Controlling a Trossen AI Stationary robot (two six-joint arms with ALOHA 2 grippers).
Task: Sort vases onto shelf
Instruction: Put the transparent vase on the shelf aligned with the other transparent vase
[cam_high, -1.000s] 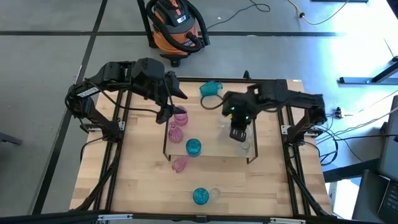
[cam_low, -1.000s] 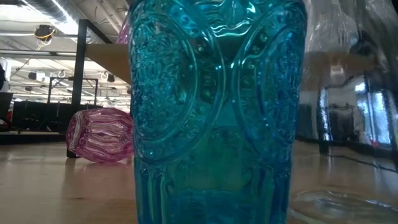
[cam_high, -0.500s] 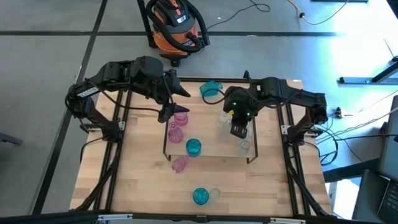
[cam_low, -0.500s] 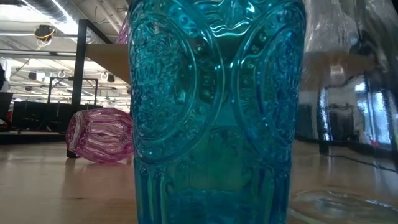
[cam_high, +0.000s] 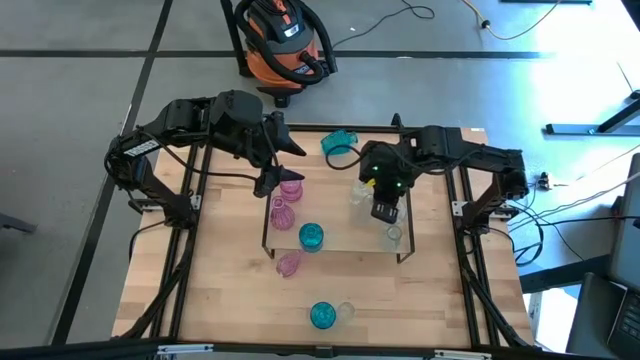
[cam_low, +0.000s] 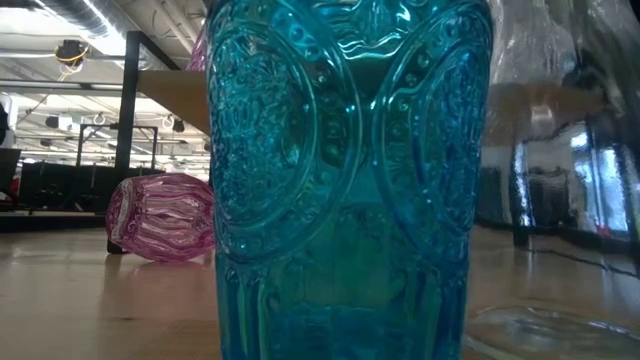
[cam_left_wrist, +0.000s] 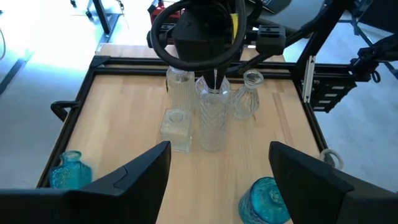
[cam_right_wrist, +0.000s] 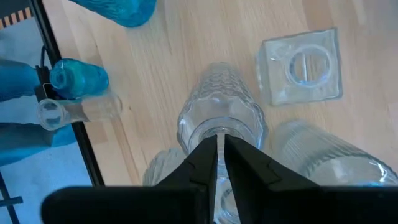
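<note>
Right now the right gripper (cam_right_wrist: 220, 144) is pinched almost together on the rim of a tall clear vase (cam_right_wrist: 221, 118) on the shelf (cam_high: 345, 240), so a bump could topple the clear vases just beside it, while the left gripper (cam_high: 283, 163), fingers apart, waits over the shelf's far end.

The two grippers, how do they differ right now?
The left gripper is open and holds nothing, hovering over the pink vases at the shelf's left end. The right gripper is shut on the rim of a tall clear vase standing among the clear vases. Both are above the shelf.
</note>
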